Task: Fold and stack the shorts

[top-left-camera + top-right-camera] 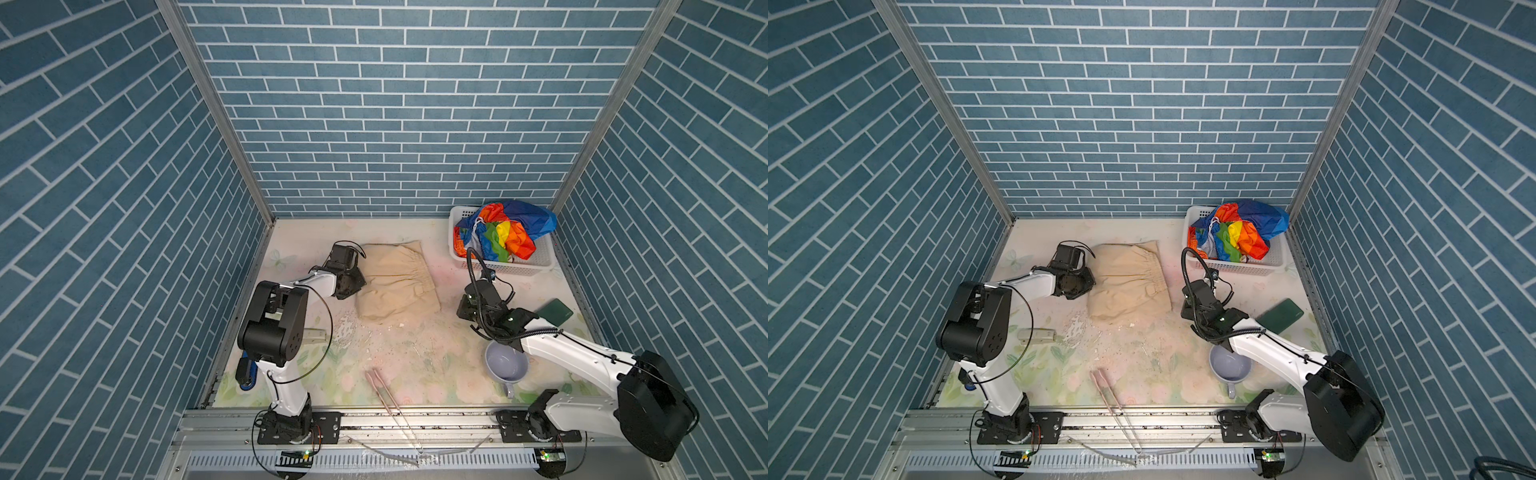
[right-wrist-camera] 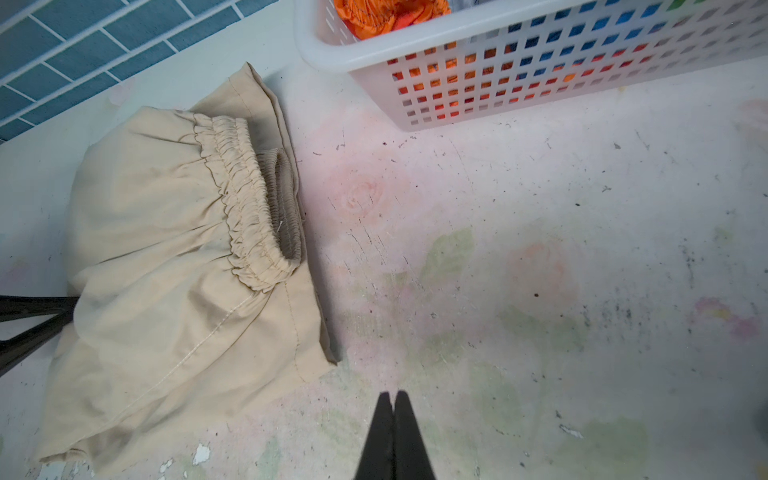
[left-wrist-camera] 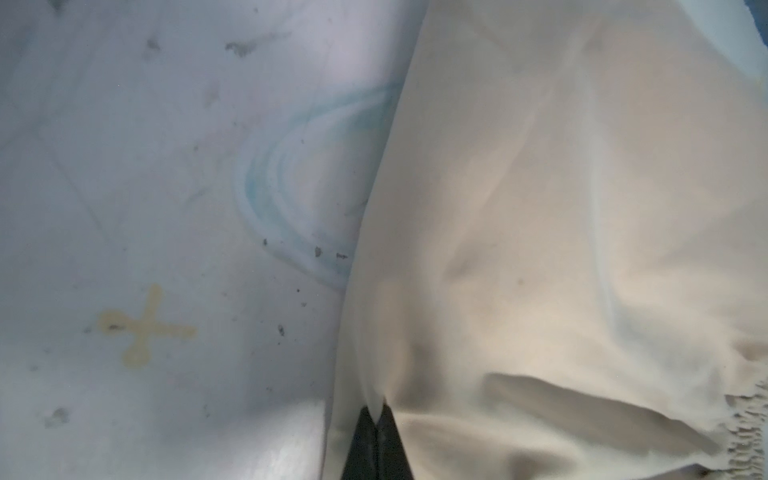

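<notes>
Rainbow shorts [image 1: 505,230] inside white basket [image 1: 525,266]

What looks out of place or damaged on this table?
The floral table cover is scuffed and flaking; white chips lie by the near edge of the beige shorts. The rainbow shorts bulge crumpled over the rim of the white basket.

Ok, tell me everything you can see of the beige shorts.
The beige shorts are plain matte cloth, loosely folded, lying on the floral table, apart from the white basket. Their gathered elastic waistband faces the basket; stitched hems show. The left gripper is shut on the edge opposite the waistband; nothing else touches them.
</notes>
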Controlling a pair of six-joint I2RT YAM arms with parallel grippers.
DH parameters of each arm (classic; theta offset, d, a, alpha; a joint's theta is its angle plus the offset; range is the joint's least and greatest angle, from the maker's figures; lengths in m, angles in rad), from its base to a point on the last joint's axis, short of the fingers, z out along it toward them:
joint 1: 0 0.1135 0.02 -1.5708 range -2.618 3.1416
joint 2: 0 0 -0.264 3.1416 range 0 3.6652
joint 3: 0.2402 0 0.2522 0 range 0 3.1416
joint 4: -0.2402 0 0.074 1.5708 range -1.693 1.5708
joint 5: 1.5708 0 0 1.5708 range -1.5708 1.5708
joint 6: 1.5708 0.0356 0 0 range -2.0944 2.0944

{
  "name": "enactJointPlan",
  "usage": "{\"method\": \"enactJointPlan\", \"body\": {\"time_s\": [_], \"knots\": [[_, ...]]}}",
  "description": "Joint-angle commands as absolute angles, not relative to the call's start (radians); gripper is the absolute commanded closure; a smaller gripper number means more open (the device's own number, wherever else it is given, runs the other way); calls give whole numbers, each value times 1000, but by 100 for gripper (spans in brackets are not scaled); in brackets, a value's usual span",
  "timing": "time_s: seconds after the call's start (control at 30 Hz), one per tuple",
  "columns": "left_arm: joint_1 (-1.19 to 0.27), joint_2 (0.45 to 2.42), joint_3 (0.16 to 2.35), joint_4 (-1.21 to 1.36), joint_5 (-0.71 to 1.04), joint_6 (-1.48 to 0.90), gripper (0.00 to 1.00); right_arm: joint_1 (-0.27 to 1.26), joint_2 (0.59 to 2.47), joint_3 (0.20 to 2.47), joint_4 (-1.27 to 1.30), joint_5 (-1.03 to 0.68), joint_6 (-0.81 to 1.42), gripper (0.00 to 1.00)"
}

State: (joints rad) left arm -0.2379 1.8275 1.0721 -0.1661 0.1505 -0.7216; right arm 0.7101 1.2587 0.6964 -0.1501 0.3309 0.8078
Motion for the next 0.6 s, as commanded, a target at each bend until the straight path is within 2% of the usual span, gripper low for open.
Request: {"method": "enactJointPlan", "body": {"time_s": [0.0, 0.23, 0.4, 0.57], "knots": [[-222, 1823, 1106, -202, 127, -707, 100, 701, 1266, 711, -172, 328, 793, 100], [-118, 1897, 1251, -288, 119, -679, 100, 693, 1285, 718, -164, 319, 787, 100], [-11, 2026, 1451, -401, 125, -640, 100, 687, 1296, 716, -163, 325, 766, 100], [61, 2118, 1677, -577, 35, -552, 100, 670, 1314, 704, -158, 339, 757, 100]]}}
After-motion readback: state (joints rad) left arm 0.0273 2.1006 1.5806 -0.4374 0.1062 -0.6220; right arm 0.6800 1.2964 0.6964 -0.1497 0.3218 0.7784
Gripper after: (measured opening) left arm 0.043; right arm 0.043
